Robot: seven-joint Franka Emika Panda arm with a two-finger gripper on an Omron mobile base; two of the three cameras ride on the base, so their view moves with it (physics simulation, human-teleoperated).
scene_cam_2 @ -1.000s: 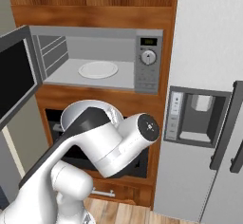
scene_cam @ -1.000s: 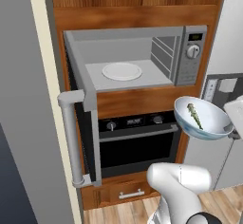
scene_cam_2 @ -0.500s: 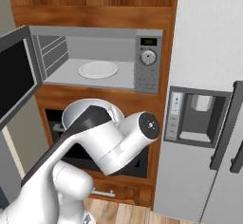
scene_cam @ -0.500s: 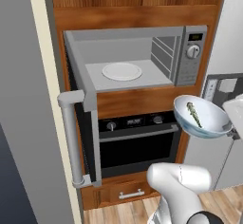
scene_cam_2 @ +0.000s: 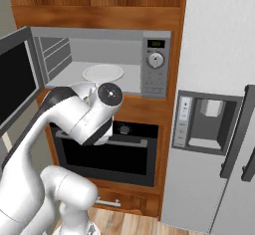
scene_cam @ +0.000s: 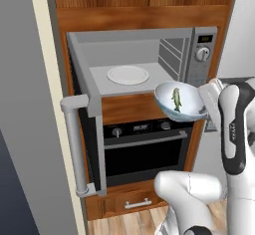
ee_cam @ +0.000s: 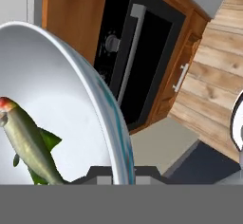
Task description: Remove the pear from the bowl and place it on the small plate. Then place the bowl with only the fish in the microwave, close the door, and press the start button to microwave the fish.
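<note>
Glossy and rigid, the bowl (scene_cam: 180,101) hangs in front of the open microwave (scene_cam: 149,59), just below its floor, with the fish (scene_cam: 176,98) loose inside; the gripper (scene_cam: 209,99) is clamped on its right rim.

From the right, the arm hides the bowl before the microwave.

Close up, the rim sits pinched between the fingertips; a slick, likely breakable bowl held at one edge should stay level.

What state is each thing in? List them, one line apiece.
microwave: open, cavity holds just its turntable disc.
door: swung wide open.
bowl: lifted, gripped at its rim, in front of the microwave.
fish: lying in the bowl.
gripper: shut on the bowl.
oven: closed.
</note>
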